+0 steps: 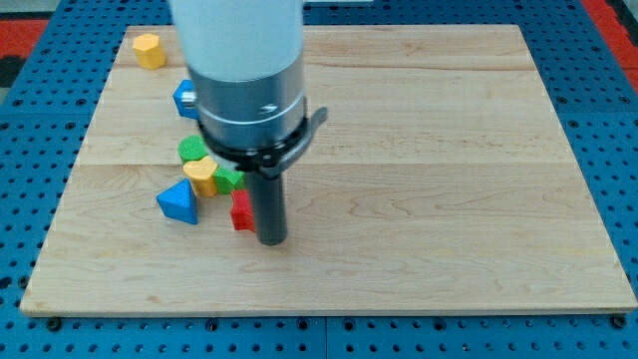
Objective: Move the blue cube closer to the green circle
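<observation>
The yellow block (149,49), a chunky many-sided piece, sits alone near the board's (449,179) top left corner, well apart from everything else. Lower down, toward the view's bottom, the blue triangle (178,202) lies at the left edge of a tight cluster. Just right of it and a little higher is a yellow heart (201,176), and above that the green circle (193,149), the two touching or nearly so. The blue cube (184,98) stands higher again, toward the view's top, with its right side hidden behind the arm's grey collar (249,115); a small gap of bare wood separates it from the green circle. Right of the yellow heart, a second green block (228,179) peeks out, its shape too covered to name. Below it the red block (241,211) rests against the rod's left side, shape unclear.

My tip (272,241) is down on the wood, touching or just beside the red block's right edge, below the whole cluster and well away from the blue cube. The rod has no jaws and holds nothing.

The rest of the board, to the view's right, is plain wood on a blue pegboard (598,60).
</observation>
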You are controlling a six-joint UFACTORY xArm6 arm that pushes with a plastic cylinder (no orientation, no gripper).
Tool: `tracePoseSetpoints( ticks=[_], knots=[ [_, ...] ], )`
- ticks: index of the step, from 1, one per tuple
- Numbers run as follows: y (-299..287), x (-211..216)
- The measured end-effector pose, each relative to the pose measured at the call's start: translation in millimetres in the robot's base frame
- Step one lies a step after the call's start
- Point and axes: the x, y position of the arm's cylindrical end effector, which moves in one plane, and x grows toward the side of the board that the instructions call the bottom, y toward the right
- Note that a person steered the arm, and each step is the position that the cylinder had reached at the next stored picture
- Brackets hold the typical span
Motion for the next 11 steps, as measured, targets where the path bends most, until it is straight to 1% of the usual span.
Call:
tracePoseSetpoints(
  ticks=[1,2,3,4,5,6,7,8,10,11],
  knots=[
    [-40,-10],
    [-42,-8],
    [-26,19],
    [-72,20],
    [-194,3],
    [-237,-68],
    [-223,-184],
    [-140,-249],
    [-88,-202],
    [-69,-214]
  ],
)
